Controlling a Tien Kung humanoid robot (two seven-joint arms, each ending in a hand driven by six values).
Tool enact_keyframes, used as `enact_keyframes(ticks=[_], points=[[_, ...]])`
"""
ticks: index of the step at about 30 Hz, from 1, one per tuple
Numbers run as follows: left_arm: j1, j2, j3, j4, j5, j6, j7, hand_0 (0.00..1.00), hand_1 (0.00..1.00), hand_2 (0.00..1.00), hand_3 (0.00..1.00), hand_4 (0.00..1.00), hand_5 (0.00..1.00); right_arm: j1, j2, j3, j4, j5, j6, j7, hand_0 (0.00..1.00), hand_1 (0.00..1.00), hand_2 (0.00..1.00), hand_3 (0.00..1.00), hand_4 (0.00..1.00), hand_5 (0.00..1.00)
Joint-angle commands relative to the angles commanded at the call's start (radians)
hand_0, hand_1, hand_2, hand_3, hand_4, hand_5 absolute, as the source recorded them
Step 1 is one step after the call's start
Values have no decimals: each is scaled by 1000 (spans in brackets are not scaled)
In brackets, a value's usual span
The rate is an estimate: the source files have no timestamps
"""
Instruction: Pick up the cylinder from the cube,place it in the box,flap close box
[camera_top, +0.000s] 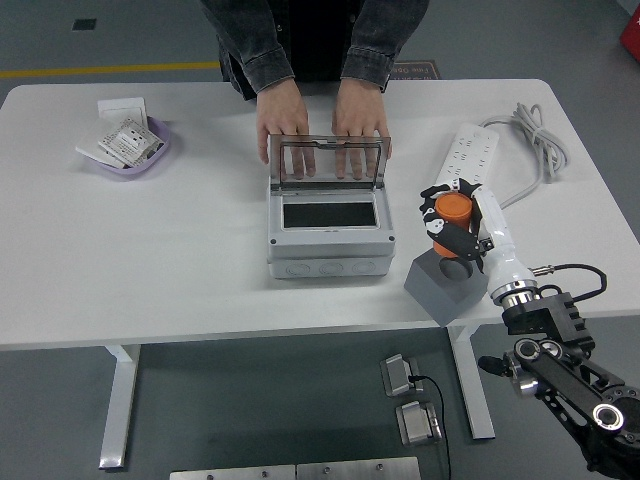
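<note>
An orange cylinder (452, 220) is held in my right hand (445, 222), whose fingers are curled around it, just above the grey cube (440, 287) at the table's front right. The grey box (327, 228) stands at the table's middle with its dark inside showing. Its clear lid (328, 160) is propped upright at the back. A person at the far side rests both hands (320, 125) behind the lid. My left arm is out of sight.
A white power strip (470, 163) with its cable (535, 140) lies right of the box, behind my hand. A purple bowl (128, 150) of packets sits at the far left, with a white card (121, 107) behind it.
</note>
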Motion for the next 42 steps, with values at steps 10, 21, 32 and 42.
enact_keyframes(ticks=[10, 21, 32, 42], points=[[0, 5, -84, 0, 80, 2, 20, 611, 646, 589, 581, 636, 148, 202, 16, -163, -71, -249, -25, -190, 116, 157, 303, 199, 2, 2], [1, 11, -115, 0, 105, 5, 29, 610, 646, 588, 580, 636, 148, 439, 83, -346, -255, -377, 0, -261, 2, 89, 244, 187, 2, 2], [0, 14, -126, 0, 116, 6, 32, 611, 646, 587, 579, 635, 150, 587, 109, -538, -350, -355, 28, -262, 2, 45, 225, 177, 2, 2], [-3, 16, -106, 0, 100, 6, 30, 611, 649, 587, 579, 635, 154, 674, 161, -678, -470, -283, 39, -243, 2, 46, 225, 177, 2, 2]])
